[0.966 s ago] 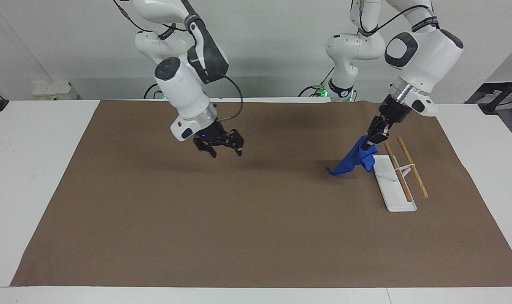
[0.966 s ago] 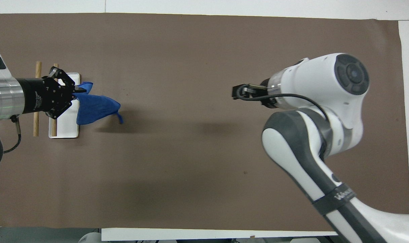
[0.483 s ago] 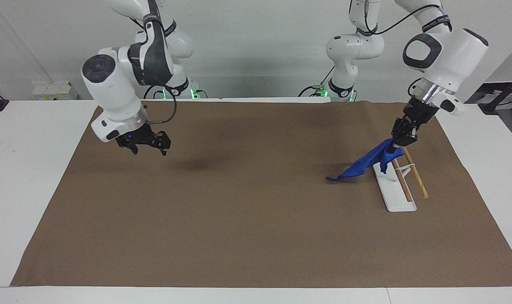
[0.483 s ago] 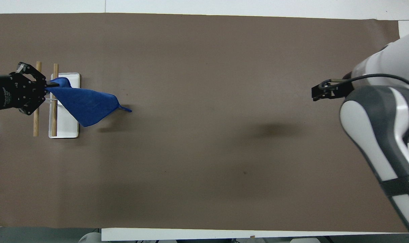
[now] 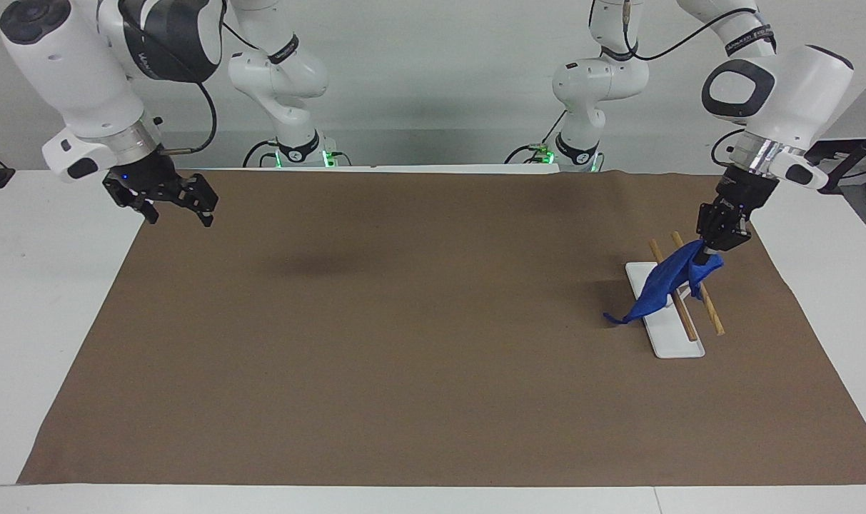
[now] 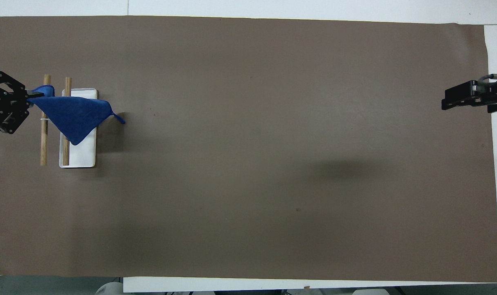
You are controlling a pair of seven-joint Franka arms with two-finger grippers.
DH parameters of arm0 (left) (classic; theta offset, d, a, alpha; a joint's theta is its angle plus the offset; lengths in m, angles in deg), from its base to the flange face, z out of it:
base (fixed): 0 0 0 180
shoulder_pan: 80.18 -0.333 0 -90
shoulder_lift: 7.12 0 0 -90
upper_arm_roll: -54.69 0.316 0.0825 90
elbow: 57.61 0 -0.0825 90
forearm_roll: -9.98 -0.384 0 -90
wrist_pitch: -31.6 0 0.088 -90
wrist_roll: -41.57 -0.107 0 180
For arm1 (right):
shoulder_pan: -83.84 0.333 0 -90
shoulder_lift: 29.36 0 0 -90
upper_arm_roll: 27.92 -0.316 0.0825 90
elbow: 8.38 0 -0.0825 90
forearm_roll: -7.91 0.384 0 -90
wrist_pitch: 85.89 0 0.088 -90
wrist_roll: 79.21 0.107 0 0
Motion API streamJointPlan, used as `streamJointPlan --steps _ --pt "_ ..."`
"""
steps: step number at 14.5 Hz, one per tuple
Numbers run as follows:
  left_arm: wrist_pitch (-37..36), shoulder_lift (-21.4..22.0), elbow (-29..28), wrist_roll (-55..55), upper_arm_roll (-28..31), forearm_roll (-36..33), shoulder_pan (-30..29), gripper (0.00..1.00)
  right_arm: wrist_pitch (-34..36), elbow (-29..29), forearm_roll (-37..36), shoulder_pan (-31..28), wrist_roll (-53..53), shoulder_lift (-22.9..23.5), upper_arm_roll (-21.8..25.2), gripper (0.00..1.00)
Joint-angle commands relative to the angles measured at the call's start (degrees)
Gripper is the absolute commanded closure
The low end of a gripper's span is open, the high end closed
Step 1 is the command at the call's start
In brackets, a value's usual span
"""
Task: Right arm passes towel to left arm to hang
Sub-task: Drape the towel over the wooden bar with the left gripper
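Two hands, one towel: left hand pinching blue cloth over the rack

Left hand [image 5: 713, 251] pressed together on one corner of the towel [image 5: 660, 285]; it hangs over the outer wooden rod [image 5: 704, 296] at the left arm's end of the desk [image 5: 418, 400]; left arm [image 5: 775, 93] comes down from about 1 o'clock of the rack in the facing view. Towel slopes down from the pinched corner, crosses both rods and the white base [image 5: 672, 339], low tip with loop tag [image 6: 118, 118] just off the base edge toward 8 o'clock in the facing view; cannot tell if the tip touches the brown mat [image 6: 248, 164]. Inner rod [image 6: 66, 123] partly covered by cloth. Right hand [image 5: 172, 207] spread wide, holding nothing, raised over the mat's edge at the right arm's end; right arm [image 5: 83, 71] waiting there, well apart from the towel; roughly 9 o'clock of the rack in the facing view.
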Motion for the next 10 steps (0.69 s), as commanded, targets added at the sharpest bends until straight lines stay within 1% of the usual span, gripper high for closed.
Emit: streamJointPlan --steps 1,4,7,10 --pt "2.78 -2.41 2.07 -1.35 -0.31 0.89 -0.64 1.00 -0.43 -0.02 -0.21 -0.04 2.91 0.30 -0.44 0.00" --pt "2.87 -3.12 3.31 -7.39 -0.14 0.72 -2.56 1.00 -2.01 1.38 -0.04 -0.04 2.92 -0.05 -2.01 0.00" --pt "2.17 -3.29 4.10 -14.25 -0.05 0.72 -4.15 1.00 -1.84 1.21 0.05 0.31 2.48 -0.93 -2.19 0.00" --pt "1.99 -3.73 4.54 -16.28 -0.05 0.19 -4.15 1.00 -1.84 1.30 0.05 0.14 2.74 -1.02 -2.19 0.00"
